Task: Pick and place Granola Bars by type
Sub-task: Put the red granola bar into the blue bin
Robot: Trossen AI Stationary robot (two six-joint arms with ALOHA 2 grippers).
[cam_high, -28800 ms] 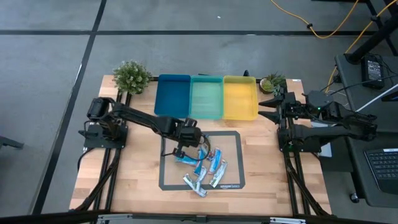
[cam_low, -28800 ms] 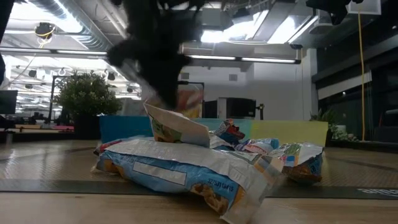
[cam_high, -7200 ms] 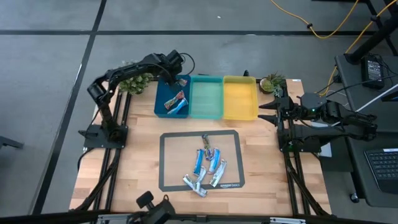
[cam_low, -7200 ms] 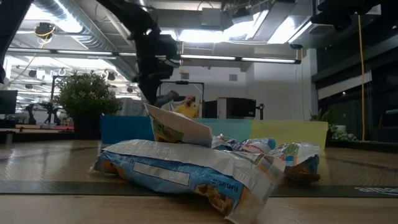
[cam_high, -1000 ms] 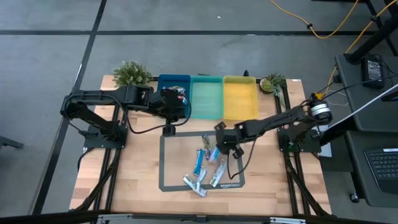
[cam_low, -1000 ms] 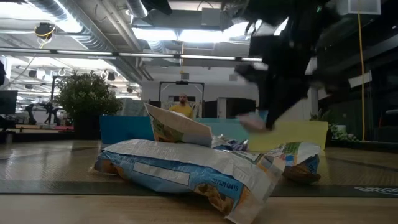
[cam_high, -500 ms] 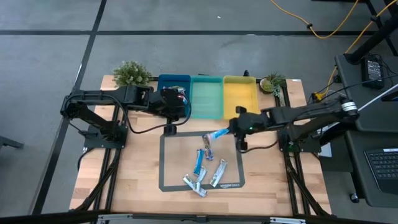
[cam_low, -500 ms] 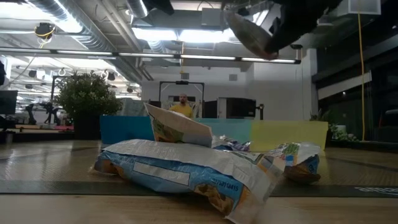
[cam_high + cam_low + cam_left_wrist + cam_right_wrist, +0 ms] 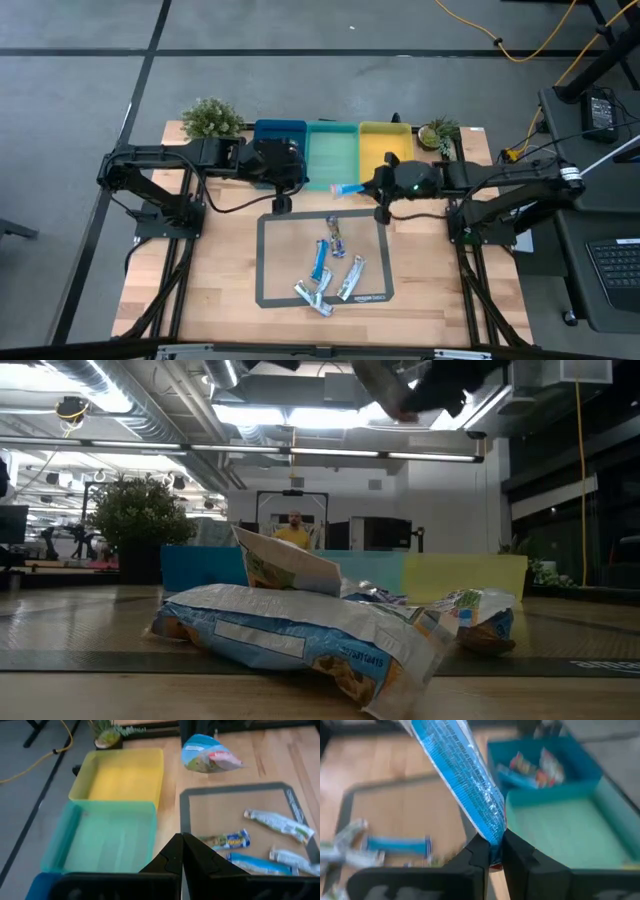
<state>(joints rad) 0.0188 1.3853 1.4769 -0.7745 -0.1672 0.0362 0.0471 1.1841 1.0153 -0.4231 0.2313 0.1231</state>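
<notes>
My right gripper (image 9: 367, 188) is shut on a blue-and-white granola bar (image 9: 348, 187), held over the near rim of the teal bin (image 9: 332, 150). The same bar shows in the left wrist view (image 9: 207, 759) and the right wrist view (image 9: 462, 775). Several more bars (image 9: 330, 265) lie flat on the dark-framed mat (image 9: 268, 262). The blue bin (image 9: 555, 757) holds a few bars (image 9: 532, 767). My left gripper (image 9: 283, 202) is shut and holds nothing, at the blue bin's near edge. My right gripper pinches one end of the blue-and-white bar (image 9: 493, 836) between its two fingers. The fingers slant down from the table's right, and the bar sticks out beyond them toward the table's left. The bar is lifted clear of the mat and the bins.
The yellow bin (image 9: 385, 155) stands right of the teal one. Small potted plants sit at the far left (image 9: 212, 118) and far right (image 9: 437, 132). Bare wood lies on both sides of the mat. A person (image 9: 293, 532) stands far off in the room.
My right gripper has risen from the mat with the blue-and-white bar and gone toward the table's far edge, up to the teal bin's near rim. The bar has been lifted clear of the mat. The other bars have stayed in place.
</notes>
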